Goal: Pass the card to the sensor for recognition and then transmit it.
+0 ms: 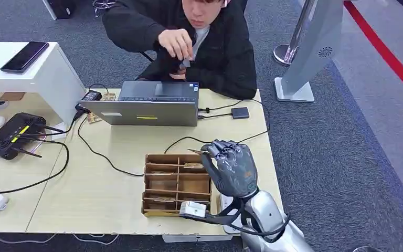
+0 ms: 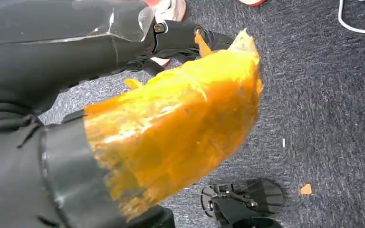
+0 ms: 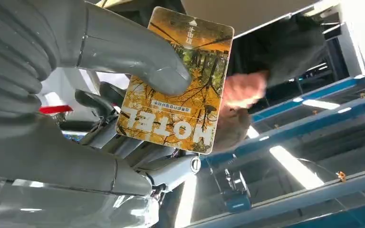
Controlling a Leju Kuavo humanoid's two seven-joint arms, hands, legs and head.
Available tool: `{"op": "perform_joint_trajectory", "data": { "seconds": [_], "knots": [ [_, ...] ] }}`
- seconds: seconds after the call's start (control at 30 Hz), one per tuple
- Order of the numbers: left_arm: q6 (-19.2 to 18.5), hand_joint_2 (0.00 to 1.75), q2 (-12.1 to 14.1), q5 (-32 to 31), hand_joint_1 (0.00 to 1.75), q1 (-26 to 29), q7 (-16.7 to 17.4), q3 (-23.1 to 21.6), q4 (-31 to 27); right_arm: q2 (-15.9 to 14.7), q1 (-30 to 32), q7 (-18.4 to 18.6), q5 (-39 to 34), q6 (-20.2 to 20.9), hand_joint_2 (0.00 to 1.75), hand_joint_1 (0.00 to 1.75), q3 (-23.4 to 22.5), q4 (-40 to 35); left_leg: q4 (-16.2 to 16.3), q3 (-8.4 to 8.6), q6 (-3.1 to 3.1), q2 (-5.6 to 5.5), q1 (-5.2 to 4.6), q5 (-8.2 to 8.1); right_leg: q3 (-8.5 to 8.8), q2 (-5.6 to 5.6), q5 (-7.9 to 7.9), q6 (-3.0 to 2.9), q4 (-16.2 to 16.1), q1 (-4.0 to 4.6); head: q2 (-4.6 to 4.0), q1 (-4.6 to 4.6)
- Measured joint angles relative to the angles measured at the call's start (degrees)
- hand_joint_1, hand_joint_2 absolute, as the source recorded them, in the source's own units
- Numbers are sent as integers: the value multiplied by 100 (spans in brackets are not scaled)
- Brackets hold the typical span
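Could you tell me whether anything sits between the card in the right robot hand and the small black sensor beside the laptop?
Nothing visible does: the right robot hand holds the card above bare table; only cables lie before the sensor.

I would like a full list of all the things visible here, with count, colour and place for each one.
card: 1, yellow-orange with the word HOTEL, pinched in the right hand
compartment box: 1, brown, on the table in front of the laptop, cards lying in some sections
laptop: 1, grey, far side of the table
small dark device: 1, black, right of the laptop, cabled
router: 1, black, left table area
phone: 1, black, on the white stand
table: 1, light wood
person: 1, dark jacket, seated behind the laptop
right hand: 1, dark grey, raised beside the box
left hand: 1, wrapped in orange film, above the carpet
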Motion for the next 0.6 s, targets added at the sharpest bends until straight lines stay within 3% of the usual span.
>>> {"op": "perform_joint_trajectory", "data": {
  "seconds": [0.33, 0.6],
  "knots": [
    [35, 0, 2, 223, 0, 37, -146, 2, 0, -2, 193, -227, -1029, 361, 175, 175, -2, -234, 0, 0, 0, 0, 0, 0, -1, 0, -1, 0, 0, 0, 0, 0],
    [-1297, 0, 88, 686, 0, 193, -181, 61, 15, -11, 561, -358, -1610, 671, 175, 175, -225, -487, 0, -1, 0, -1, 0, -1, -1, -2, -2, -1, -1, 0, 0, 0]
  ]
}}
